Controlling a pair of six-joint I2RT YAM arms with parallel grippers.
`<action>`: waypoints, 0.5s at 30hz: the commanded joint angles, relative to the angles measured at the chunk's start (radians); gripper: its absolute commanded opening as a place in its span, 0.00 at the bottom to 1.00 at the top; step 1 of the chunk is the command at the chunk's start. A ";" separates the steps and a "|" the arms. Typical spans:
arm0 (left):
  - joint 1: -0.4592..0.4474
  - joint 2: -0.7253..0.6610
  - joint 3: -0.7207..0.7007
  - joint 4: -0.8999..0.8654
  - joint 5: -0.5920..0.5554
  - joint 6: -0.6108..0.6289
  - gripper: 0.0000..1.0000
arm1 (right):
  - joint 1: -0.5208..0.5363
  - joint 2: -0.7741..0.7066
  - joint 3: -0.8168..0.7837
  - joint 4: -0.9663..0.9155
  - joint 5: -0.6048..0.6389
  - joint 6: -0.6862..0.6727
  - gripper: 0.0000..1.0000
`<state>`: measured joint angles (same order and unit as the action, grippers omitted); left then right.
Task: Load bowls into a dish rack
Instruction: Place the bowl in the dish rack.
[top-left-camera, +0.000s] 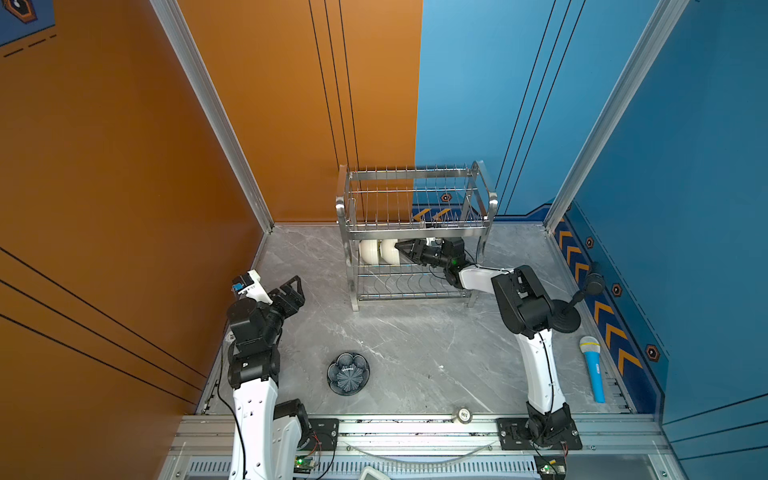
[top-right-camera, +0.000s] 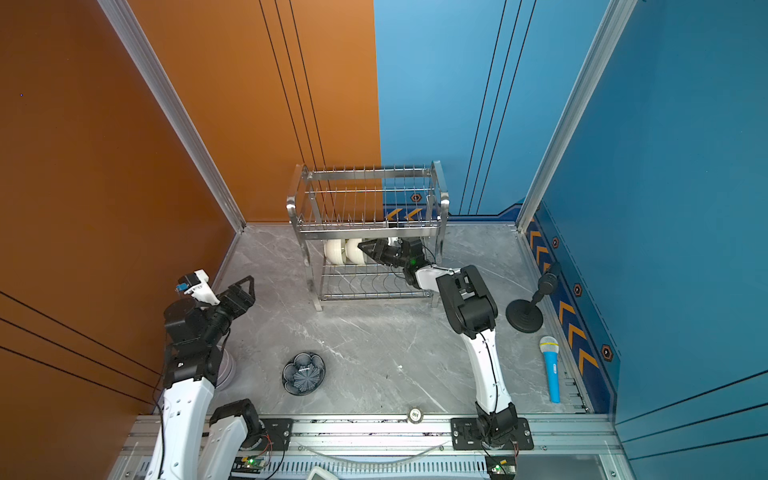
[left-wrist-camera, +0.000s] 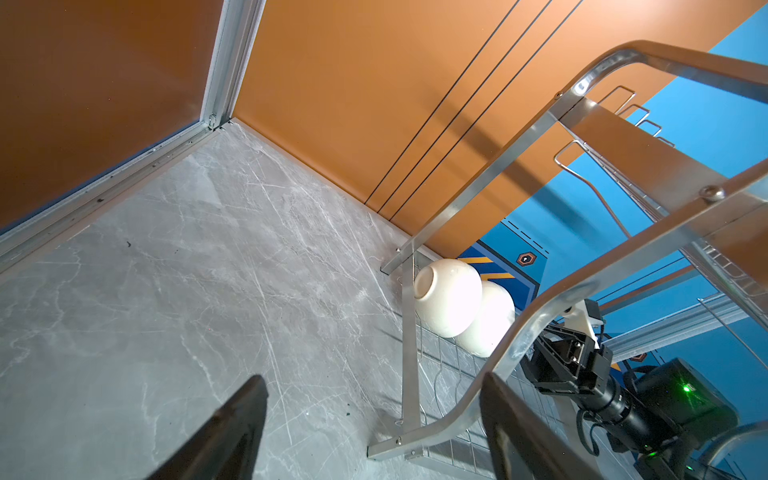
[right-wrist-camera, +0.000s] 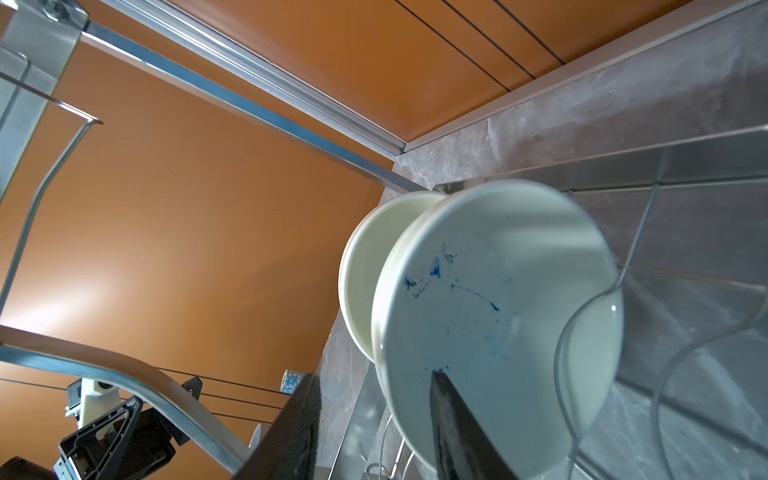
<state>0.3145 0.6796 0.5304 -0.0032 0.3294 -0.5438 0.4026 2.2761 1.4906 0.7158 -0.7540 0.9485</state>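
Cream-white bowls (top-left-camera: 380, 251) set on edge in dish rack (top-left-camera: 415, 226) lower tier, left end, mouths turned right, axes left-right. Right gripper (top-left-camera: 398, 246) parted astride one rim; left gripper (top-left-camera: 295, 284) spread wide.

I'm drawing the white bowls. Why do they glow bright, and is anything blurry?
Left wrist view: glare brightens the cream bowls, soft shading still showing. Right wrist view: the nearer bowl is softly lit, blue smudges showing, while nothing looks clearly blurred.

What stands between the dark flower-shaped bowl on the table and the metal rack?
Nothing visible: only bare table separates the dark bowl from the rack. Inside its lower tier, though, the right tool is at the two cream bowls.
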 joint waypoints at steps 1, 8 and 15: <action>0.009 -0.012 -0.013 0.006 -0.001 -0.001 0.81 | -0.028 -0.048 -0.026 -0.042 0.031 -0.055 0.45; 0.009 -0.014 -0.014 0.008 -0.001 0.000 0.81 | -0.020 -0.105 -0.071 -0.071 0.070 -0.103 0.46; 0.011 -0.012 -0.015 0.010 -0.001 -0.003 0.81 | 0.002 -0.177 -0.131 -0.101 0.121 -0.161 0.46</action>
<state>0.3161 0.6754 0.5301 -0.0032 0.3298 -0.5438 0.4004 2.1582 1.3849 0.6353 -0.6746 0.8394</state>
